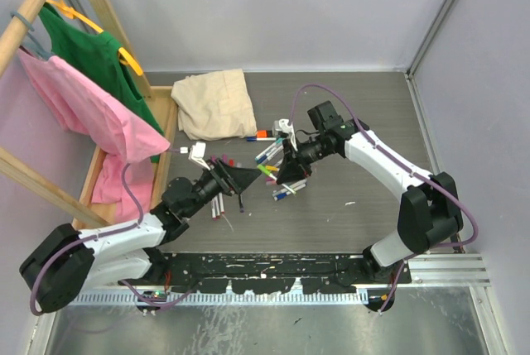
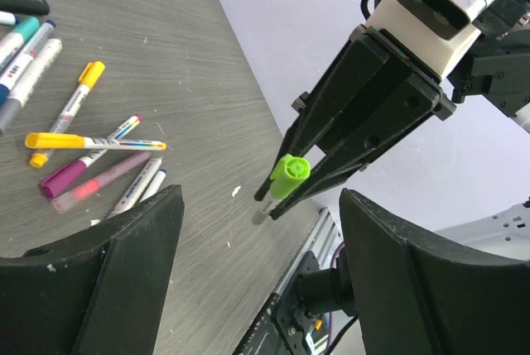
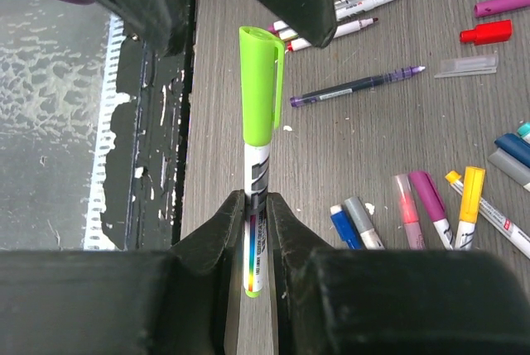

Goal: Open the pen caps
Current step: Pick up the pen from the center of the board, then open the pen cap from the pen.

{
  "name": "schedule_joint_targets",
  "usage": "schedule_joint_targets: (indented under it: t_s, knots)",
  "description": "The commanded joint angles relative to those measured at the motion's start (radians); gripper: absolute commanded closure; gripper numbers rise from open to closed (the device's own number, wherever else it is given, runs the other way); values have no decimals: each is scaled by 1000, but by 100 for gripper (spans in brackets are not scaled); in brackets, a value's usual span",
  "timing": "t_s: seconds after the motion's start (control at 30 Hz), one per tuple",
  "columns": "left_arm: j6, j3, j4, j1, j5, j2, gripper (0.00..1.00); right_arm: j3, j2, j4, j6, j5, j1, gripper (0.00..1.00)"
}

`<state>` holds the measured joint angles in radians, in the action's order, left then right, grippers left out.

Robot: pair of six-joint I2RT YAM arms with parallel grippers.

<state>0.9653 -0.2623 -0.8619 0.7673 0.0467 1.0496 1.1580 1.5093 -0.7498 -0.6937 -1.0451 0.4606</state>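
The right gripper (image 3: 257,199) is clamped on the white barrel of a marker pen (image 3: 257,165), holding it above the grey table (image 1: 356,123) with its lime-green cap (image 3: 259,86) pointing at the left gripper (image 2: 261,204), whose fingers stand wide apart and hold nothing, close to the cap; other pens (image 2: 95,141) lie scattered on the table below

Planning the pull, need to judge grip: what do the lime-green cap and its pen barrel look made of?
The lime-green cap looks like smooth moulded plastic, semi-matte: even colour, a clip moulded along its side. The pen barrel, clamped in the right pincer, looks like glossy white plastic with printed markings, probably slick, though gloss is hard to judge here.
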Motion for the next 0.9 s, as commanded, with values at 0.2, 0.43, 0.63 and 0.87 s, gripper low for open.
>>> schedule_joint_targets:
  t_s: [0.2, 0.43, 0.63, 0.87]
  knots:
    - [36, -115, 46, 122, -245, 27, 23, -2, -41, 74, 66, 4, -7, 99]
    - [42, -165, 72, 161, -292, 80, 39, -10, -44, 95, 82, 23, -6, 99]
    - [58, -198, 82, 171, -294, 138, 48, -14, -46, 99, 86, 21, -6, 99]
    - [53, -221, 82, 172, -289, 164, 61, -16, -47, 99, 84, 22, -7, 99]
